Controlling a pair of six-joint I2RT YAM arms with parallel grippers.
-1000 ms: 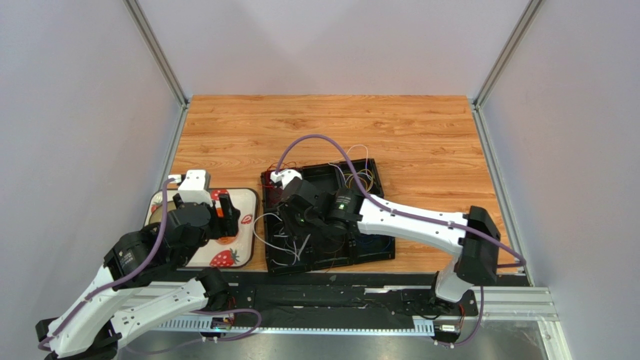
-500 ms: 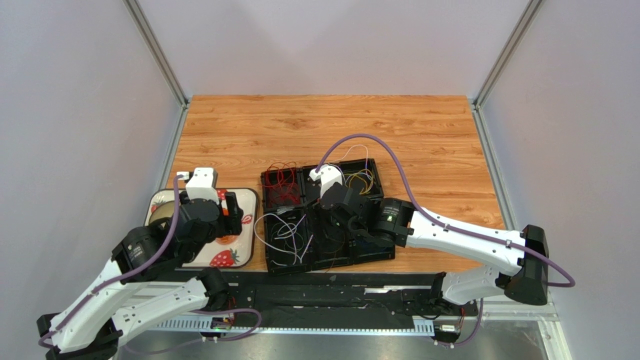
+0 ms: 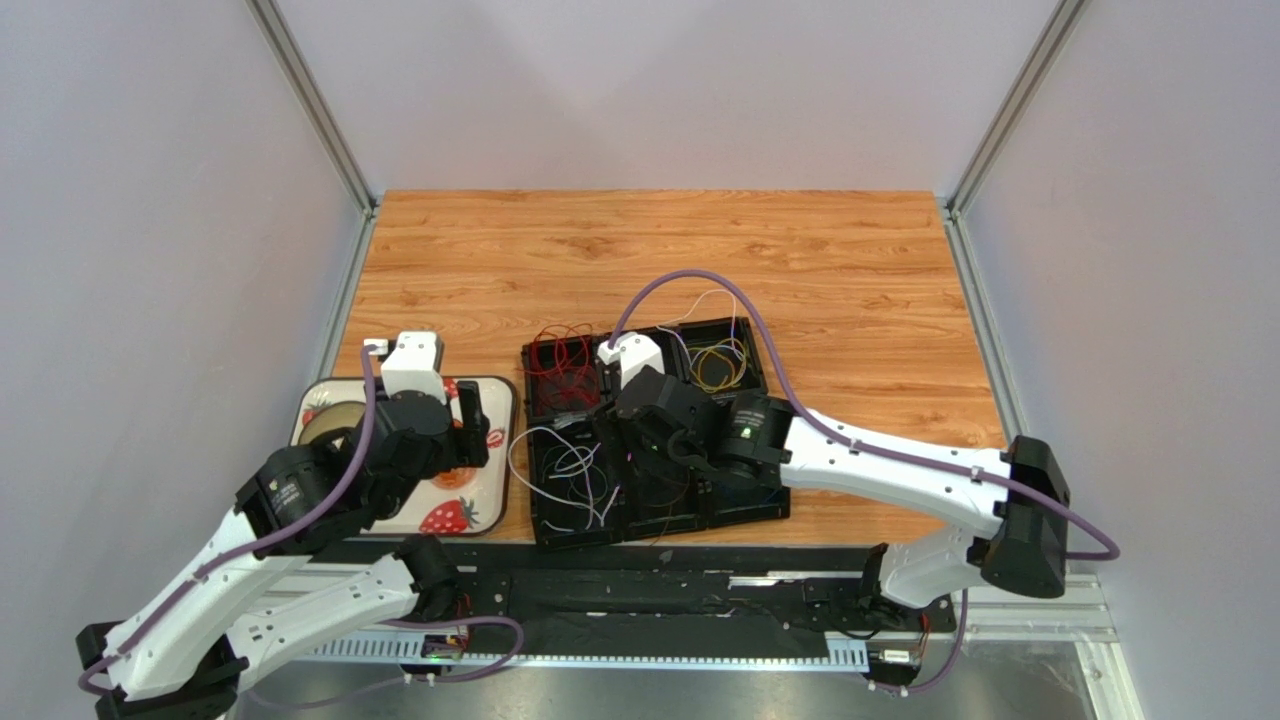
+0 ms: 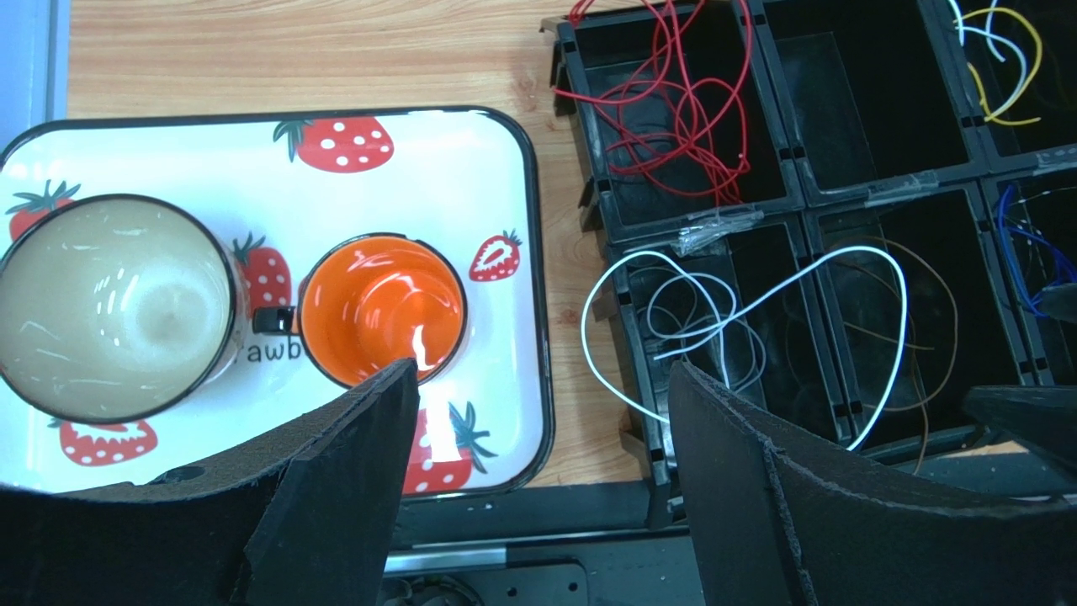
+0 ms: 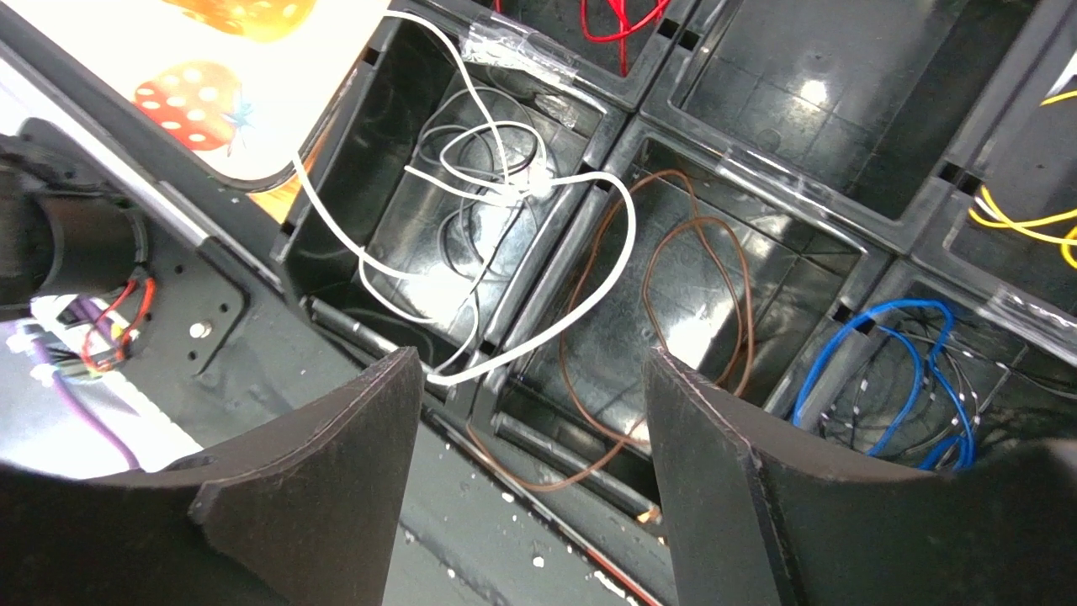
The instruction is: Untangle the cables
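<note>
The cables lie in a black compartment tray (image 3: pixel 769 507). Red ones (image 3: pixel 564 360) fill the back left cell. White loops (image 3: pixel 564 468) sit in the front left cell and spill over its wall. A brown cable (image 5: pixel 689 291) lies in the front middle cell, blue ones (image 5: pixel 904 366) to its right, and yellow ones (image 3: pixel 724 365) at the back right. My right gripper (image 5: pixel 531 360) hovers open above the middle of the tray, by the white loop (image 5: pixel 594 278) and the brown cable, holding nothing. My left gripper (image 4: pixel 544 373) stands open and empty above the right part of the strawberry tray.
A strawberry-print tray (image 4: pixel 417 202) left of the black tray carries a beige cup (image 4: pixel 114 309) and an orange cup (image 4: pixel 379 309). A black base rail (image 3: pixel 676 578) runs along the near edge. Metal frame posts and grey walls close in both sides.
My right gripper has opened and lifted off the front left cell, swinging right and then partly back. The white cable now lies loose. My left arm has shifted slightly.
</note>
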